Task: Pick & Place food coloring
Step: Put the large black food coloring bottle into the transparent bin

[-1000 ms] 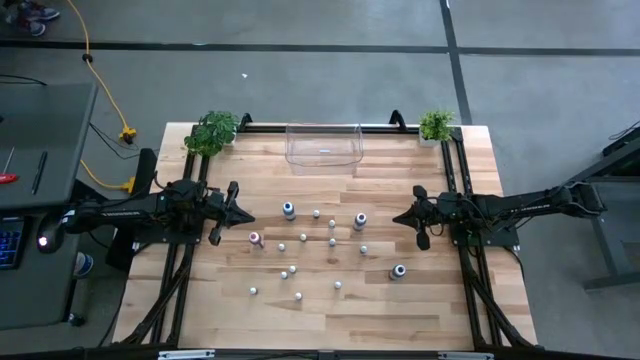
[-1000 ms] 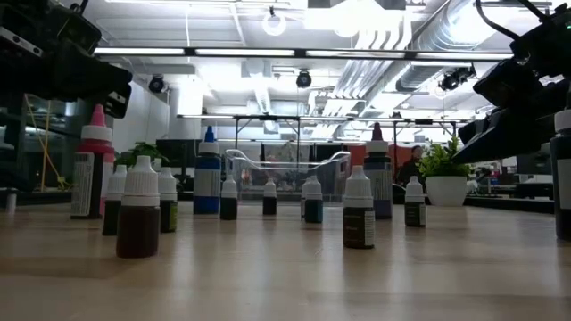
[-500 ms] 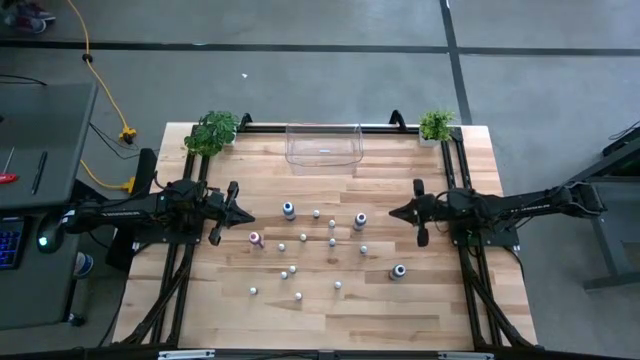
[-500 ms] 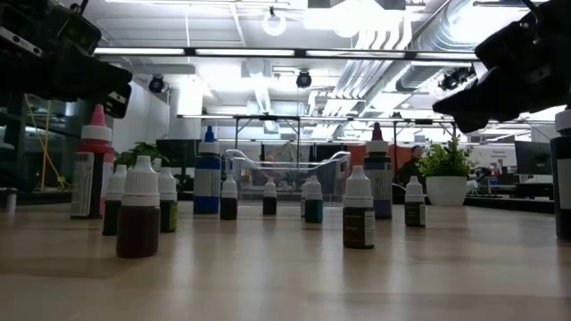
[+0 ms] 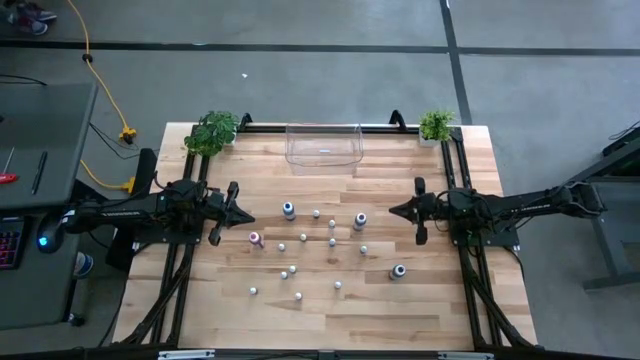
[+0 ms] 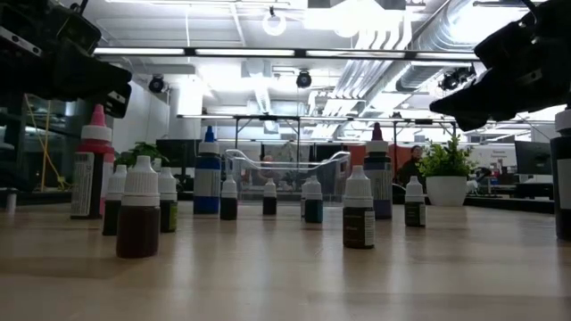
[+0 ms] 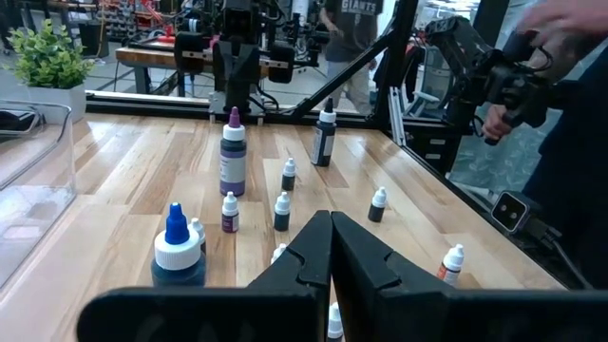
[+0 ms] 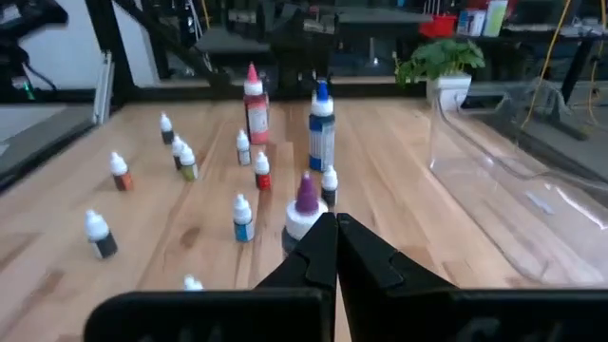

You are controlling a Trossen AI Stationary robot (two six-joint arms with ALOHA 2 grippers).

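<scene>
Here, the bottles (image 5: 318,242) of food coloring stand upright and scattered across the middle of the wooden worktop (image 5: 440,310), none yet lifted, well short of the clear bin (image 5: 323,147) at the far edge where they presumably belong. The right gripper (image 5: 398,211), fingers pressed together and empty, points at the purple-capped bottle (image 8: 305,213) near it. The left gripper (image 5: 243,213), likewise closed on nothing, waits at its side. Potted plants (image 5: 212,131) flank the bin; a busy workshop lies beyond.
</scene>
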